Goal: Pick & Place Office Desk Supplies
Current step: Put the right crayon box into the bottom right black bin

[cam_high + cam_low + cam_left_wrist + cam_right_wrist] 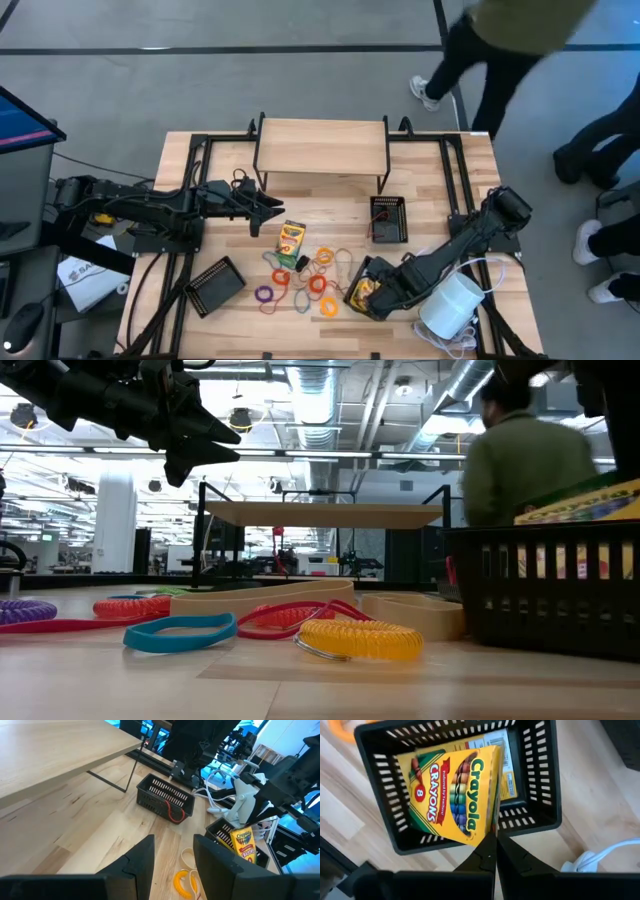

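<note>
A: How far along does this look?

B: Partway, I'd judge. A crayon box (pixel 452 795) is held tilted over the tray (pixel 540 820) near the worktop's (pixel 330 215) front right, with another box under it. The right gripper (pixel 492 851) hangs just above that tray's edge, fingers closed on the upper box's corner.

A: So that box is delivered?

B: Not yet; it is at the tray, still held by the fingers.

A: What's left?

B: Another crayon box (pixel 291 240) lies out on the worktop near the middle, and the loops (pixel 318 283) are scattered beside it: orange, red, purple, yellow. One red loop (pixel 175 814) is already in the rear tray (pixel 162 796). A third tray (pixel 215 285) at front left looks to hold nothing, as far as I can tell.

A: And the left arm?

B: The left gripper (pixel 172 862) hovers above the worktop, left of the loose box, fingers apart with nothing between them. I'd guess that box or a loop comes next.

A: Most of the job remains, then?

B: Yes, nearly all the loops are unsorted.
</note>
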Motion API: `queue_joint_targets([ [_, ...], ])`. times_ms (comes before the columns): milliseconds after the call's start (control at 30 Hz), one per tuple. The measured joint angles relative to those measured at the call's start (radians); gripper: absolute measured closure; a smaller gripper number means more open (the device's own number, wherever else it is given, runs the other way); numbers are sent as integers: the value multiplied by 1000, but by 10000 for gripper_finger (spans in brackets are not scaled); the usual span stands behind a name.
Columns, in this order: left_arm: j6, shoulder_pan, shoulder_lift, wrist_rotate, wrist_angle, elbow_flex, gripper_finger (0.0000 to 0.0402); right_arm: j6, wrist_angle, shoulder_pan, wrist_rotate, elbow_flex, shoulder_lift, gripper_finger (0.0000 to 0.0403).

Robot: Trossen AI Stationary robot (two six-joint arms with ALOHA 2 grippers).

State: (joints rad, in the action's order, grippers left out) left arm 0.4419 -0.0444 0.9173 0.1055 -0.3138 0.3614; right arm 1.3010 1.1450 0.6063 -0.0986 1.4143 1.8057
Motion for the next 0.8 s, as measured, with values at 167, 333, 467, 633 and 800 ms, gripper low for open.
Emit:
queue_joint_targets([
  [167,0,0,0,5,0,0,270,-6,-8,-16,-1,-29,0,403],
  [333,0,0,0,20,0,0,270,-27,-39,-36,-3,-57,0,403],
  [467,0,0,0,20,0,0,270,-52,-50,-45,-3,-58,0,403],
  [633,0,0,0,21,0,0,270,-53,-51,-48,-3,-58,0,400],
  [800,0,0,0,21,0,0,270,-53,-50,-47,-3,-58,0,385],
])
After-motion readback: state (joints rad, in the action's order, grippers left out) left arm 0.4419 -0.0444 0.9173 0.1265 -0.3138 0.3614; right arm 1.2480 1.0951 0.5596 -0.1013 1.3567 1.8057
